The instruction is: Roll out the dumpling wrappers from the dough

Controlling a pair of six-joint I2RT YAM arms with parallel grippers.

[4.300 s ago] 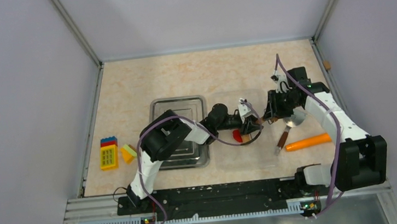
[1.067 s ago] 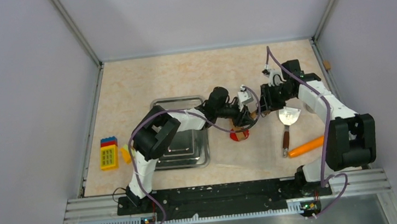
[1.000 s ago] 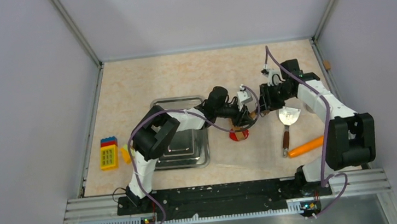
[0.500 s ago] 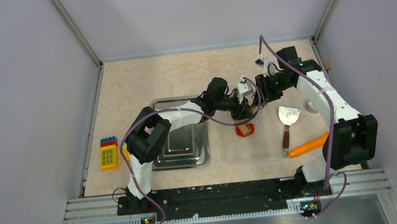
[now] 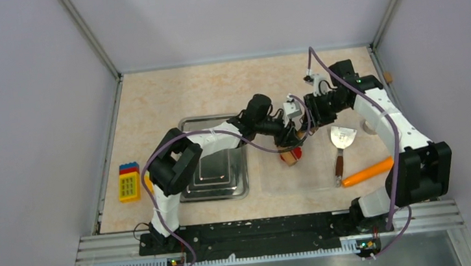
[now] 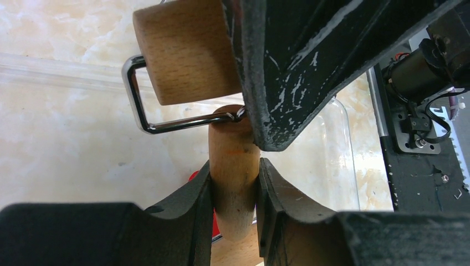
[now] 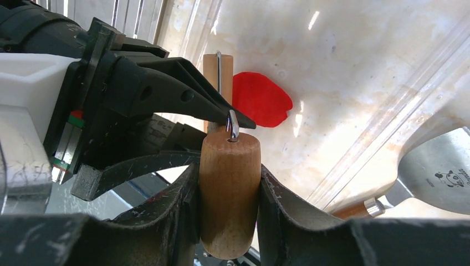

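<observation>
A small wooden rolling tool with a wire bracket (image 6: 166,124) is held by both grippers at mid-table. My left gripper (image 5: 288,142) (image 6: 233,177) is shut on the tool's wooden handle (image 6: 233,160). My right gripper (image 5: 304,125) (image 7: 229,183) is shut on its thicker wooden roller (image 7: 229,188), which also shows in the left wrist view (image 6: 185,52). The dough (image 5: 295,153) is a flat, roughly round red sheet (image 7: 260,100) lying on a clear mat (image 5: 302,178) just below the tool. In the left wrist view only a red sliver (image 6: 194,176) shows beside the handle. No separate wrapper disc shows.
A steel tray (image 5: 231,187) lies left of the mat. A metal spatula (image 5: 341,141) (image 7: 438,172) and an orange carrot (image 5: 367,172) lie to the right. Toy bricks (image 5: 129,182) sit at the far left. Grey walls enclose the table.
Over the last second both grippers, joined on the rolling tool, have shifted toward the back. The red dough now sits slightly further right. Spatula and carrot have hardly moved.
</observation>
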